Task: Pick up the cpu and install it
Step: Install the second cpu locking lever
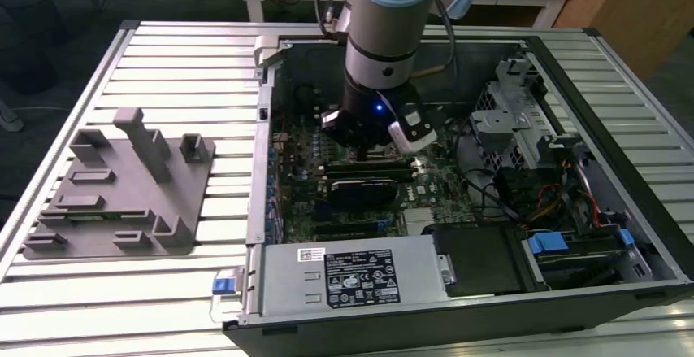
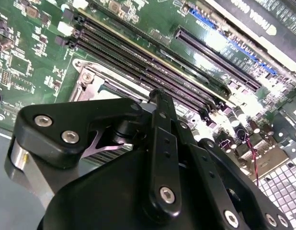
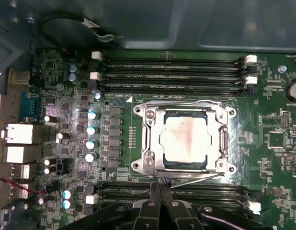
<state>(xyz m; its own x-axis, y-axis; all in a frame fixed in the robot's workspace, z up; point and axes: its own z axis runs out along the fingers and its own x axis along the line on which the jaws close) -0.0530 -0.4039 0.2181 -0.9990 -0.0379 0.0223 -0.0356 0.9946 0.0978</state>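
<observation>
We see a slatted metal table (image 1: 162,292) carrying an open computer case (image 1: 607,170) that takes up most of the half toward the exterior view's right. A grey plastic fixture block (image 1: 114,190) lies on the table's other half, well apart from the case's side wall. Inside the case, a power supply (image 1: 347,280) sits along the near wall, and the green motherboard (image 3: 57,81) covers the floor.

The arm (image 1: 392,15) comes down into the case from above, over the middle of the motherboard. Its gripper (image 3: 160,184) hangs just above the board, with its black linkages showing in both wrist views. In the first wrist view the two fingertips (image 3: 154,188) stand pressed together with nothing between them, so we call the gripper closed and empty. The tips sit over the edge of the socket frame (image 3: 150,165), at the side that faces a bank of black memory slots (image 3: 172,194).

A second bank of memory slots (image 3: 172,72) runs along the socket's far side. The cpu (image 3: 185,138) lies flat inside the socket frame, near the middle of the motherboard, with its silvery top plate facing up and a faint reddish stain across it. The metal frame surrounds it on all four sides, and a thin wire lever (image 3: 186,102) runs along the frame's edge
</observation>
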